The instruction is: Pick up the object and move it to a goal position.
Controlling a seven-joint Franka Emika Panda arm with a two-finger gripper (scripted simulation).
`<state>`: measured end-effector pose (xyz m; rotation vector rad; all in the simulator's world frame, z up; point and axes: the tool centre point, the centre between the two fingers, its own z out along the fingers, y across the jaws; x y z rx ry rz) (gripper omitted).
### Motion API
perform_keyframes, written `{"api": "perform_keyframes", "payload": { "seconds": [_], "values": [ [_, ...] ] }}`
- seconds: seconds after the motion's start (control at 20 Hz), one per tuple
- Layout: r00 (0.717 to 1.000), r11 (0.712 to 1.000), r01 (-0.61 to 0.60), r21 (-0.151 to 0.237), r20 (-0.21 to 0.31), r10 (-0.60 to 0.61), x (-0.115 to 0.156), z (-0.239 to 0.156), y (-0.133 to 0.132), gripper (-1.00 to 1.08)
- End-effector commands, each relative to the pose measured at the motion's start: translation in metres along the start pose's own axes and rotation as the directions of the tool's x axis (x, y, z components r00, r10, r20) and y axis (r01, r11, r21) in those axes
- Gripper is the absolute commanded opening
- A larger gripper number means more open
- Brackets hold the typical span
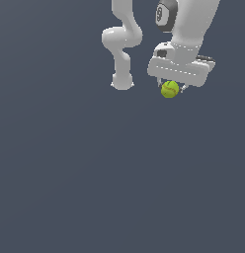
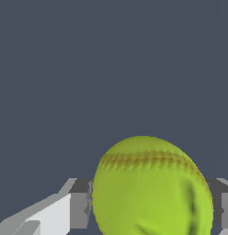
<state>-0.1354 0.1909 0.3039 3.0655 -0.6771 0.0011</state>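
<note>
A small yellow-green ball [image 1: 169,89] with faint seam lines sits between the fingers of my white gripper [image 1: 170,91] in the upper right of the exterior view. The gripper is shut on the ball, one finger on each side. In the wrist view the ball [image 2: 150,188] fills the space between the grey fingertips [image 2: 79,209]. The ball looks lifted off the dark grey floor, though its height is hard to judge.
The arm's white base and links [image 1: 122,49] stand at the exterior view's upper middle, to the left of the gripper. A flat dark grey floor [image 1: 95,173] spreads all around.
</note>
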Motion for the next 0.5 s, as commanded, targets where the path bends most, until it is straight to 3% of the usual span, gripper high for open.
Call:
{"api": "perform_keyframes", "payload": {
  "seconds": [0.0,0.45],
  "values": [
    [1.000,1.000,-0.001,0.001,0.000,0.001,-0.0079,-0.0108,-0.0064,-1.00],
    [1.000,1.000,-0.001,0.002,0.001,0.001,-0.0129,-0.0186,-0.0131,-1.00]
  ]
}}
